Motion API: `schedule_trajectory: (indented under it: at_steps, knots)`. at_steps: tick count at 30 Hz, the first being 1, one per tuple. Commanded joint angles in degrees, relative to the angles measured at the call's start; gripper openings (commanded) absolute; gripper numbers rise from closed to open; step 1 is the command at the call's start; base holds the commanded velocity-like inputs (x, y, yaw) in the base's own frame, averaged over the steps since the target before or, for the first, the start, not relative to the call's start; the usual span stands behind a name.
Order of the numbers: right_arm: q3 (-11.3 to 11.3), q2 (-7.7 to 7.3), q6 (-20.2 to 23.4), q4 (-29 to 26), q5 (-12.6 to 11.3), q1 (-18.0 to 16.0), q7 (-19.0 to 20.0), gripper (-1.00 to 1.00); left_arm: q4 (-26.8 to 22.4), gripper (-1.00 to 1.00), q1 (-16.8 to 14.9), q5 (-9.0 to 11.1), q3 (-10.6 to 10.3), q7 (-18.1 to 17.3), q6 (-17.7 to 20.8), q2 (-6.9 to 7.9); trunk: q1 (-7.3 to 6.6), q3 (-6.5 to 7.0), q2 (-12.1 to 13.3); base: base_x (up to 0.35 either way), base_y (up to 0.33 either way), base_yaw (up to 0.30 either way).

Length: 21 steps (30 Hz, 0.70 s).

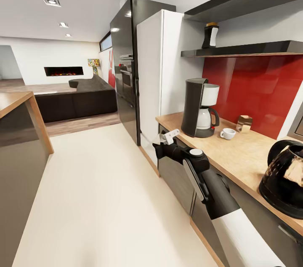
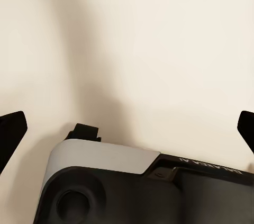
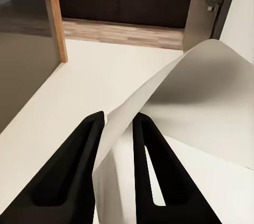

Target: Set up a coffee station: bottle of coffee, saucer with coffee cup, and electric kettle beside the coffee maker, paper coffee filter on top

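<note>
White paper coffee filter (image 3: 201,102) pinched between the two black fingers (image 3: 69,171) of the right end effector (image 3: 119,119), jaws drawn in almost to touching, with only the thin sheet between them. Curling up and away past the fingertips, over pale floor (image 3: 79,75).

From the head: right end effector (image 1: 163,142) out at the end of the black-and-white arm, just short of the wooden surface (image 1: 235,157), at its near corner, paper coffee filter (image 1: 171,134) a small white scrap in its grip. Coffee maker (image 1: 200,109) just beyond that end effector and a little to its right, upright on the surface. White coffee cup (image 1: 227,133) further right, just beside the coffee maker's base, with a small brown box (image 1: 243,124) past it against the red backsplash (image 1: 256,90). Black electric kettle (image 1: 284,178) well to the right of the end effector and nearer the robot, also on the surface. Bottle of coffee (image 1: 210,36) high above the end effector, standing on the dark shelf (image 1: 240,51). White fridge (image 1: 162,77) straight ahead of it, at the surface's far end.

Left end effector (image 2: 127,123) spread wide and gripping nothing, dark fingertips (image 2: 11,128) at opposite edges of its wrist view, pointing down at cream floor (image 2: 159,33) with part of the robot's grey and black base (image 2: 106,181) beneath.
</note>
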Motion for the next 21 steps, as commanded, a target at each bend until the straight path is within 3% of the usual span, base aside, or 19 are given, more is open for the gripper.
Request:
schedule_trajectory:
  at_steps: [1, 9, 21]
  knots:
    - [0.0, 0.02, 0.3, -0.1, -0.1, 0.0, 0.2, -1.0, -0.1, 1.0, 0.0, 0.2, 0.2, 0.0, 0.0, -0.04, 0.0, -0.05, 0.0, 0.003, 0.0, 0.0]
    - [0.0, 0.02, 0.3, 0.0, -0.1, 0.0, 0.2, -1.0, -0.1, 1.0, 0.0, 0.2, 0.2, 0.0, 0.0, -0.04, 0.0, -0.05, 0.0, 0.001, 0.0, 0.0]
    - [0.0, 0.02, 0.3, 0.2, -0.1, 0.0, 0.3, -1.0, 0.0, 1.0, 0.0, 0.2, 0.2, 0.0, 0.1, -0.04, -2.63, 2.1, 4.8, 0.0, 0.0, 0.0]
